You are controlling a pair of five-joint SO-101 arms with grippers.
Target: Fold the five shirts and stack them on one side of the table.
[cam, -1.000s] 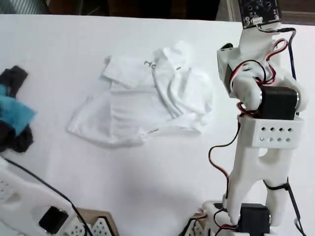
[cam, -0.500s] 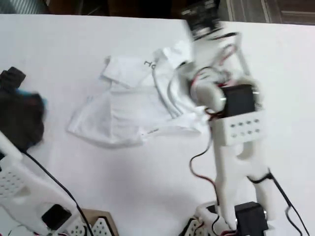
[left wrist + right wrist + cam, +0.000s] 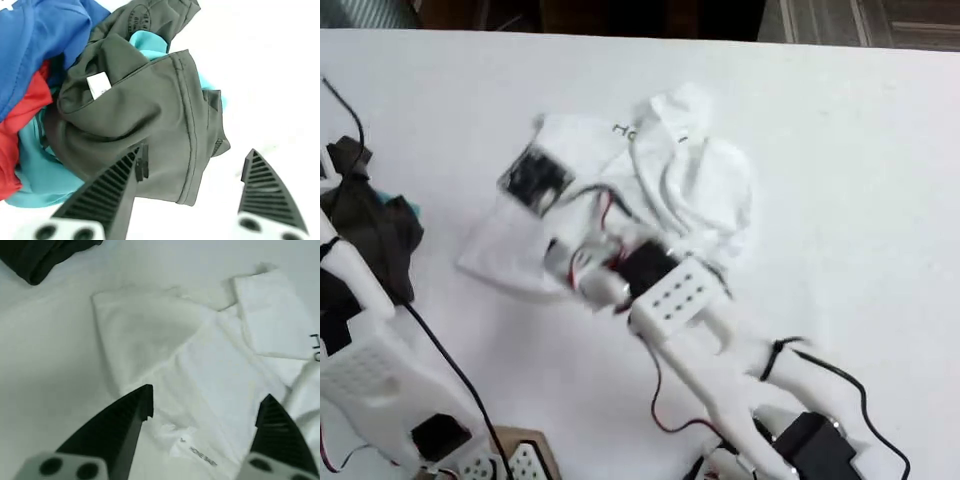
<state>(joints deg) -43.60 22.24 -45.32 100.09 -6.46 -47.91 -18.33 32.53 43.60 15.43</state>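
A crumpled white shirt (image 3: 690, 180) lies spread in the middle of the table. My right arm (image 3: 670, 295) stretches across its near edge, the wrist over the shirt's left part. In the right wrist view my right gripper (image 3: 207, 395) hangs open just above the white shirt (image 3: 165, 340), holding nothing. At the table's left edge sits a pile of shirts (image 3: 370, 235): dark grey (image 3: 150, 110), teal (image 3: 45, 175), blue (image 3: 45, 35) and red (image 3: 25, 110). My left gripper (image 3: 195, 152) is open above the dark grey shirt's edge.
The white tabletop (image 3: 860, 150) has free room to the right and at the back. My left arm's white body (image 3: 365, 370) fills the near left corner. A dark cloth (image 3: 45, 255) lies beyond the white shirt's sleeve in the right wrist view.
My right arm has swung from the table's right side leftward and down over the white shirt. My left arm has moved up over the dark pile. The white shirt has not shifted.
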